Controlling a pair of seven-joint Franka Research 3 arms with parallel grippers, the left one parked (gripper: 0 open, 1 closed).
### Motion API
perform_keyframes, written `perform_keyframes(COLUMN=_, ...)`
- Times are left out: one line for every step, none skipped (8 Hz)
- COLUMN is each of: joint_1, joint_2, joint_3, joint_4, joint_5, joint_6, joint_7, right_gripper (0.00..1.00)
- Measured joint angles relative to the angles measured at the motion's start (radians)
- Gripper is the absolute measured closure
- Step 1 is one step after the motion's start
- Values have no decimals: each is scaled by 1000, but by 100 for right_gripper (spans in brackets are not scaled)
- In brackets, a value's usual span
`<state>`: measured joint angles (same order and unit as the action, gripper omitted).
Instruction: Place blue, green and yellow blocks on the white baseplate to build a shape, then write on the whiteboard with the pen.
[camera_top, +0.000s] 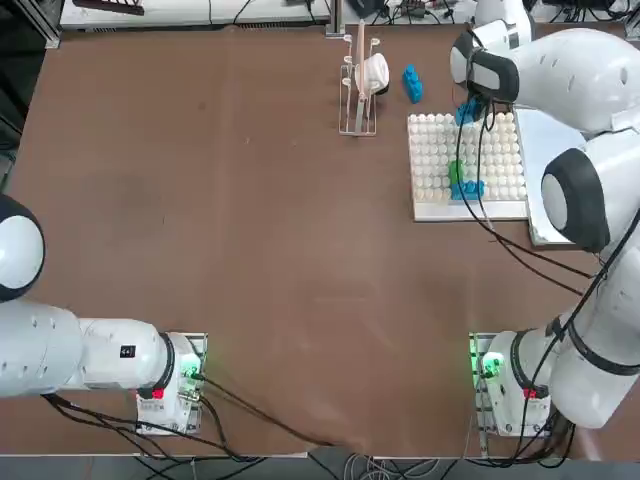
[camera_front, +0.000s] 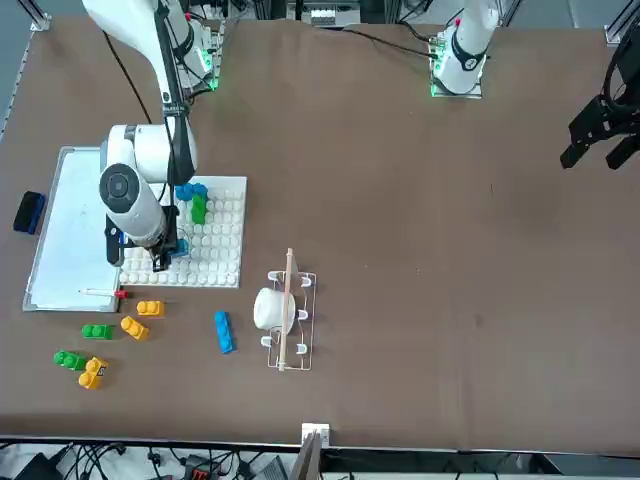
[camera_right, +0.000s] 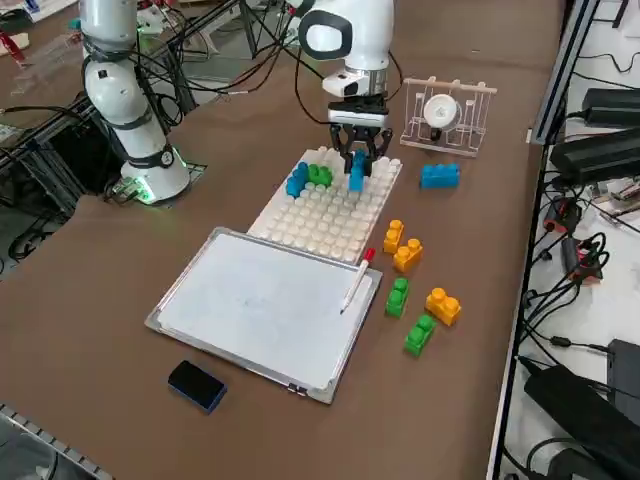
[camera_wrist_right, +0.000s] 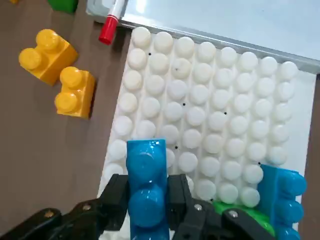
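Observation:
My right gripper (camera_right: 357, 160) hangs over the far edge of the white baseplate (camera_right: 330, 215), shut on a blue block (camera_wrist_right: 146, 185) that stands upright between the fingers, well above the studs. On the plate's other side sit a blue block (camera_right: 297, 180) and a green block (camera_right: 320, 175), touching each other. Yellow blocks (camera_right: 393, 236) and green blocks (camera_right: 398, 297) lie loose on the table beside the plate. One more blue block (camera_right: 439, 175) lies near the rack. The whiteboard (camera_right: 260, 300) adjoins the plate, with the pen (camera_right: 357, 280) along its edge, red end toward the plate.
A wire rack (camera_right: 447, 115) holding a white cup stands just beyond the baseplate. A dark eraser (camera_right: 196, 385) lies off the whiteboard's near corner. Cables trail from the right arm across the plate in the top view.

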<state>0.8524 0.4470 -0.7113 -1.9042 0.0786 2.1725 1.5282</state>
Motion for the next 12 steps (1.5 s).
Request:
perform_keyframes(joint_1=0, joint_2=-4, joint_3=0, joint_4=-3, joint_5=1, joint_6=-5, joint_7=13, right_gripper=58)
perform_keyframes(joint_1=1, joint_2=-14, joint_3=0, joint_4=-8, joint_5=3, joint_6=-7, joint_7=24, right_gripper=58)
perform_keyframes(joint_1=3, joint_2=-25, joint_3=0, joint_4=-12, joint_5=3, joint_6=-9, joint_7=45, right_gripper=58)
perform_keyframes(joint_1=12, joint_2=-33, joint_3=1, joint_4=-17, joint_5=3, joint_6=-10, joint_7=71, right_gripper=58)
perform_keyframes(joint_1=25, joint_2=-40, joint_3=1, joint_4=-22, joint_5=3, joint_6=-11, joint_7=98, right_gripper=58)
perform_keyframes(joint_1=34, joint_2=-48, joint_3=2, joint_4=-28, joint_5=4, joint_6=-12, joint_7=119, right_gripper=58)
perform_keyframes(joint_1=38, joint_2=-62, joint_3=2, joint_4=-41, joint_5=5, joint_6=-12, joint_7=128, right_gripper=58)
perform_keyframes(joint_1=39, joint_2=-86, joint_3=1, joint_4=-62, joint_5=5, joint_6=-10, joint_7=131, right_gripper=58)
perform_keyframes(joint_1=37, joint_2=-116, joint_3=2, joint_4=-94, joint_5=5, joint_6=-2, joint_7=132, right_gripper=58)
perform_keyframes(joint_1=24, joint_2=-142, joint_3=17, joint_4=-128, joint_5=5, joint_6=20, joint_7=134, right_gripper=58)
perform_keyframes(joint_1=-15, joint_2=-156, joint_3=61, joint_4=-159, joint_5=5, joint_6=54, joint_7=145, right_gripper=58)
perform_keyframes(joint_1=-62, joint_2=-158, joint_3=114, joint_4=-179, joint_5=5, joint_6=91, joint_7=161, right_gripper=58)
